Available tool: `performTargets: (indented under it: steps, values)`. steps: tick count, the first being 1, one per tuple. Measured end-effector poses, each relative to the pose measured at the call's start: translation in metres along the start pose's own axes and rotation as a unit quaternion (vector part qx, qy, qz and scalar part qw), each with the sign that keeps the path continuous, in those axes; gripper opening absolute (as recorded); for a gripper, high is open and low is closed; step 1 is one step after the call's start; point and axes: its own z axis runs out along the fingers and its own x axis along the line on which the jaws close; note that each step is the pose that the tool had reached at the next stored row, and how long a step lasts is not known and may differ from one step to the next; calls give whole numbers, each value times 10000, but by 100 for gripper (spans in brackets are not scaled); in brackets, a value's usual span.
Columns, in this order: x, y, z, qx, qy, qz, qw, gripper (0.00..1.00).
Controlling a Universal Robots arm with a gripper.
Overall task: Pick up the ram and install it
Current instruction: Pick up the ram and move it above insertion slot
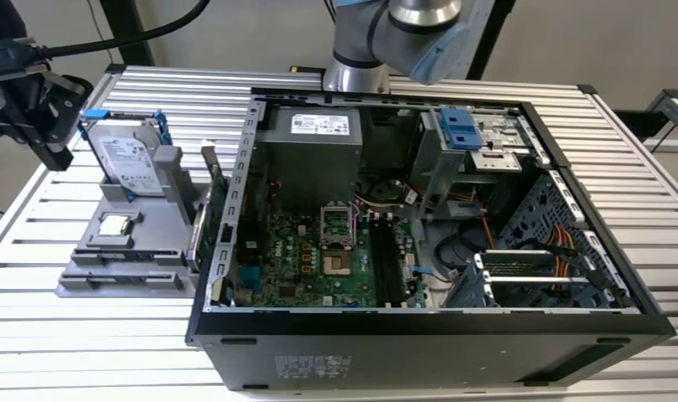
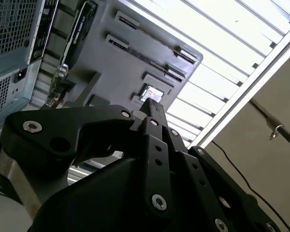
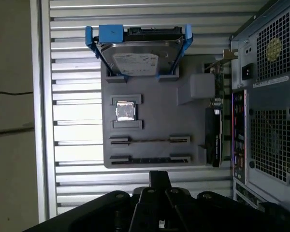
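The ram (image 3: 150,159) stands on edge as a slim dark strip in the long slot of the grey holder (image 3: 157,104) closest to my gripper. A thinner strip (image 3: 150,140) sits in the slot beside it. My gripper (image 3: 159,176) hovers high above the holder, fingers shut with nothing between them. In the exterior view the gripper (image 1: 54,156) hangs at the far left, above the holder (image 1: 93,280). In the second wrist view the fingertips (image 2: 152,107) point toward the holder. The motherboard's long black slots (image 1: 380,255) lie inside the open case.
A silver hard drive in a blue frame (image 3: 137,55) and a small square CPU chip (image 3: 125,111) sit on the holder. A graphics card (image 3: 212,140) stands at the holder's edge against the open computer case (image 1: 428,335). The table edge (image 3: 36,116) runs near the holder.
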Motion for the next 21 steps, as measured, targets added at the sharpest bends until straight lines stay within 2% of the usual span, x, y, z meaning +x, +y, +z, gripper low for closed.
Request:
performTargets:
  steps: [4,10,21]
  values:
    - [-2,-51,-2,0,1,-6,10000,0]
    - [-3,-83,-1,0,1,-7,10000,0]
    - [-4,-86,3,0,1,-7,10000,0]
